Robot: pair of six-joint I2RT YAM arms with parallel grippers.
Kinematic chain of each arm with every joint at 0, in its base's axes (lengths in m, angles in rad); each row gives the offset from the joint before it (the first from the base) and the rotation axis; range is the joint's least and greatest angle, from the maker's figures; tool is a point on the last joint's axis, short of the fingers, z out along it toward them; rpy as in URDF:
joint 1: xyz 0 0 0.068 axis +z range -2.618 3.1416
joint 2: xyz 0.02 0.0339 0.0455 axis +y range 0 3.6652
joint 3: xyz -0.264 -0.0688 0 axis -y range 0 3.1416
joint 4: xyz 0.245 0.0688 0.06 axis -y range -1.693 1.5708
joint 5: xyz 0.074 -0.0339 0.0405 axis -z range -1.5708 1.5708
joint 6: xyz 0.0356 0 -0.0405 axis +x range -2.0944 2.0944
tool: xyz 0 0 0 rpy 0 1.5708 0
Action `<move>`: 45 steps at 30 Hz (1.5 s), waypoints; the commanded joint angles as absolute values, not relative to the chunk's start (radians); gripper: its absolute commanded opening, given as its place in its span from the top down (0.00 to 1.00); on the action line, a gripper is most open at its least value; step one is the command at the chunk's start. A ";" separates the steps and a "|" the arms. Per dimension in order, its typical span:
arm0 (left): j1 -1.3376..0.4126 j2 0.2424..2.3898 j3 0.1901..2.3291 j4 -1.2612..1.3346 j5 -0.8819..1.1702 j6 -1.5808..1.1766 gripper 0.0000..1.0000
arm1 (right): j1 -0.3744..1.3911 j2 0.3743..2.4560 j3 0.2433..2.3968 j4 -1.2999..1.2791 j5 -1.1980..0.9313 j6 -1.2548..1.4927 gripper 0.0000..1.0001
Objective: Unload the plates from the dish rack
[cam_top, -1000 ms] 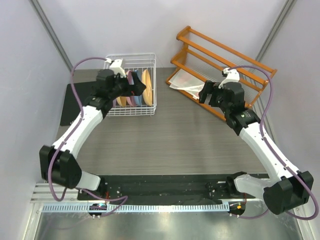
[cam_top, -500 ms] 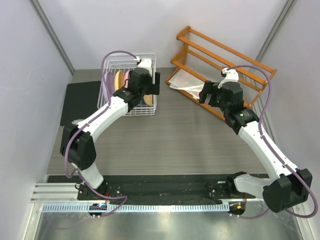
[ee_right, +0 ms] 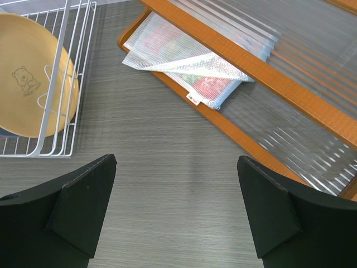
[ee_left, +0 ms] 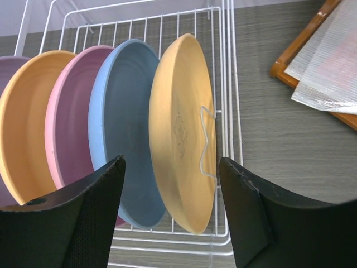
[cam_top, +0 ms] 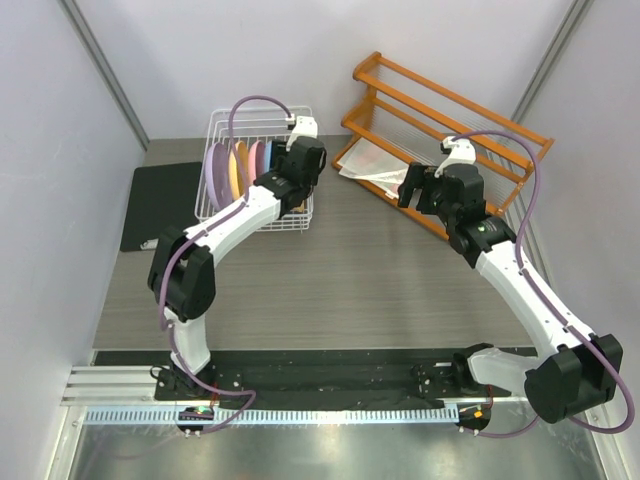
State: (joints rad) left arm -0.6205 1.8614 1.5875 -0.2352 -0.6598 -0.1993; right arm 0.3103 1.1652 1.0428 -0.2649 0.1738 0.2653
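Note:
The white wire dish rack stands at the back left with the plates upright in it: lilac, yellow, pink and light blue. The left wrist view shows the orange plate at the rack's right end, beside the blue one. My left gripper is open, and its fingers straddle the orange plate's near edge with gaps on both sides. My right gripper hangs open over bare table, right of the rack, with nothing between its fingers.
An orange wooden slatted shelf stands at the back right, with a white mesh pouch on its lowest level. A black mat lies left of the rack. Side walls close in on both sides.
My left arm has turned and shifted a little rightward to the rack's right end, over the orange plate, and its jaws have narrowed somewhat. The right arm has not moved.

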 commanded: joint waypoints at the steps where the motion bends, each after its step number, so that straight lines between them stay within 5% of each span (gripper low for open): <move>1: -0.623 1.904 1.669 -0.233 -0.736 -0.190 0.32 | 0.307 1.161 1.037 -0.236 0.189 0.271 0.04; 4: -0.623 1.934 1.695 -0.239 -0.739 -0.192 0.38 | 0.307 1.167 1.035 -0.236 0.187 0.273 0.05; 11: -0.623 1.990 1.744 -0.279 -0.776 -0.201 0.78 | 0.307 1.177 1.034 -0.236 0.190 0.272 0.05; 14: -0.624 1.980 1.743 -0.282 -0.795 -0.199 0.82 | 0.307 1.184 1.032 -0.236 0.190 0.273 0.04; 17: -0.630 1.968 1.746 -0.282 -0.828 -0.175 1.00 | 0.307 1.198 1.034 -0.236 0.187 0.276 0.04; 34: -0.715 1.942 1.761 -0.029 -1.239 0.198 1.00 | 0.305 1.226 1.042 -0.250 0.143 0.281 0.04; 45: -0.762 1.822 1.764 0.012 -1.279 0.322 1.00 | 0.307 1.193 1.026 -0.250 0.110 0.299 0.04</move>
State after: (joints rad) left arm -0.7383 1.9457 1.7153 -0.0807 -1.2232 0.2703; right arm 0.3103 1.2346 1.0340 -0.2699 0.1291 0.2836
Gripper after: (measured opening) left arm 0.118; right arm 0.961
